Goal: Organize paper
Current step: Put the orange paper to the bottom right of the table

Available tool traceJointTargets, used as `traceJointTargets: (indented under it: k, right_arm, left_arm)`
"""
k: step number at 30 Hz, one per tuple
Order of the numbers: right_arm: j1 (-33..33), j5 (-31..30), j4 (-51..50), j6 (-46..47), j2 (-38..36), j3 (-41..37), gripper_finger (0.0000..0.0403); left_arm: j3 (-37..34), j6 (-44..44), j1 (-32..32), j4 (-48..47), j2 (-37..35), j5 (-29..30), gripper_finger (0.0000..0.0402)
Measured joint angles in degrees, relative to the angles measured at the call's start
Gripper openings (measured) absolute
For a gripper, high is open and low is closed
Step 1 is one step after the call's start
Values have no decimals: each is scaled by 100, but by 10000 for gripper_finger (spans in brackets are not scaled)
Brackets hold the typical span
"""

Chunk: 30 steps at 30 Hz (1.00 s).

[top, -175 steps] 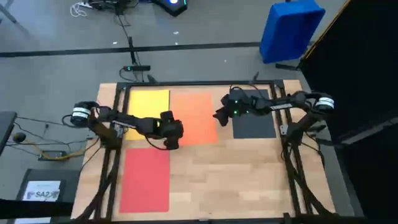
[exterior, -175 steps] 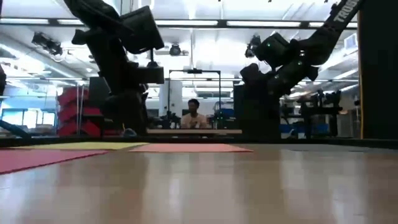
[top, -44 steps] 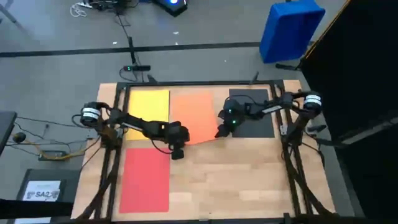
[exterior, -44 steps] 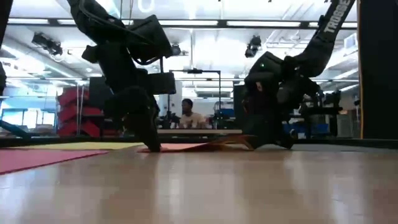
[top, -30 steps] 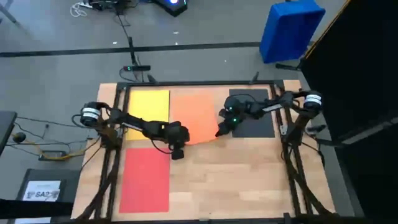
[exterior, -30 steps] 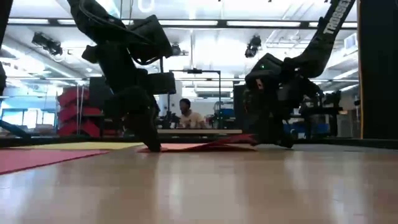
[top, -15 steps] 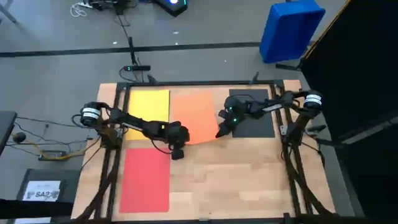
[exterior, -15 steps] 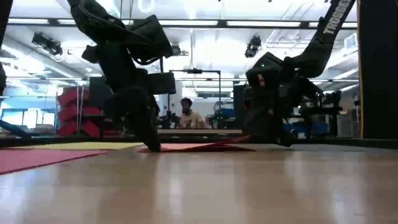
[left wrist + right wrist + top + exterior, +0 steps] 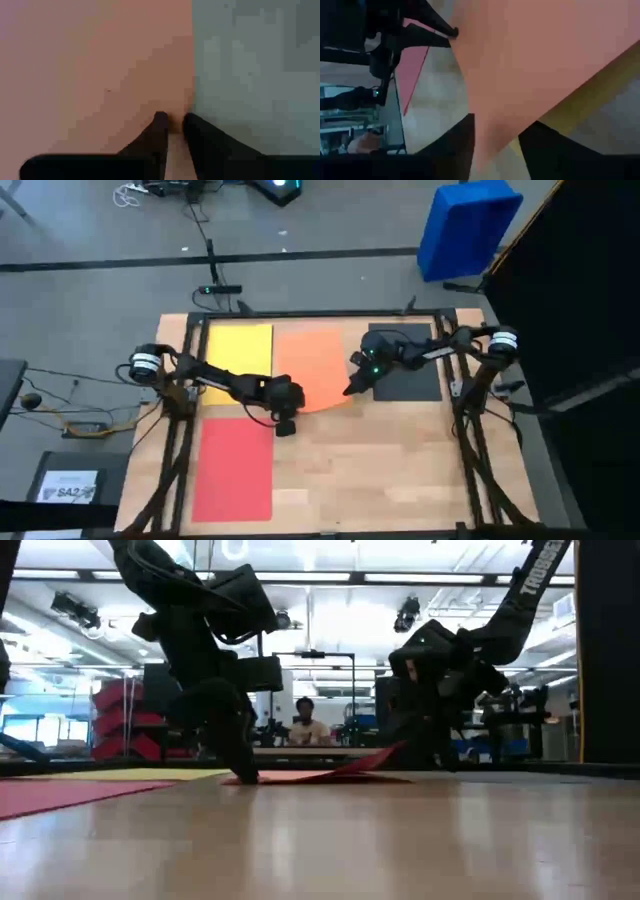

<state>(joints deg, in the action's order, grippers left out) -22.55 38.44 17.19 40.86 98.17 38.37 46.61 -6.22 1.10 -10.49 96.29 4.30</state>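
Observation:
Four sheets of paper lie on the wooden table: yellow (image 9: 238,348) at the far left, orange (image 9: 312,365) beside it, dark grey (image 9: 408,377) at the far right, and red (image 9: 233,470) near the left. My left gripper (image 9: 284,423) stands shut, fingers down, on the orange sheet's near left corner. My right gripper (image 9: 350,390) is closing on that sheet's near right corner, which curls up off the table (image 9: 390,755). My left gripper presses its shut fingertips (image 9: 161,120) down from above on the orange sheet's near left corner (image 9: 150,100), close to the edge. That corner lies flat on the table (image 9: 250,778). My right gripper has the orange sheet's near right corner (image 9: 492,135) between its two open fingers (image 9: 462,142), a single layer. It comes slanting down from the table's right. The corner is lifted clear and the sheet slopes down to the table toward the left.
A blue bin (image 9: 465,225) stands on the floor beyond the far right corner. A dark box with a white label (image 9: 68,483) sits left of the table. Black frame rails (image 9: 185,430) run along both sides. Bare wood (image 9: 380,470) lies at the near right.
My right gripper has come down a little and moved toward the table's near edge, and the orange sheet's near right corner has come up off the table. The near left corner has stayed flat under my left gripper.

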Motion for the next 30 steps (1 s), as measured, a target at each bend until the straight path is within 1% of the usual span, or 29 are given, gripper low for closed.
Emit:
traceJointTargets:
  k: [2,5,8,11,17,20,23,27,30]
  right_arm:
    - [0,20,105,0,0,0,45]
    - [0,42,281,-4,0,0,9]
    - [1,63,454,56,0,0,4]
    - [0,82,593,114,0,0,1]
    - [0,182,869,283,-2,0,0]
    - [2,217,967,344,-4,0,0]
    - [0,227,1114,451,-4,0,0]
    - [0,225,1242,534,-4,0,0]
    - [2,196,1329,573,-4,0,0]
  left_arm:
    - [20,11,0,-124,-62,-11,49]
    - [134,113,0,-595,-175,53,54]
    - [349,125,0,-963,-253,200,72]
    - [526,125,3,-1200,-260,291,101]
    - [747,27,11,-1182,-260,329,168]
    - [792,-2,46,-898,-262,394,193]
    - [791,-2,151,-494,-263,671,208]
    - [793,135,316,195,-229,1145,214]
    - [793,291,443,539,-212,1529,214]
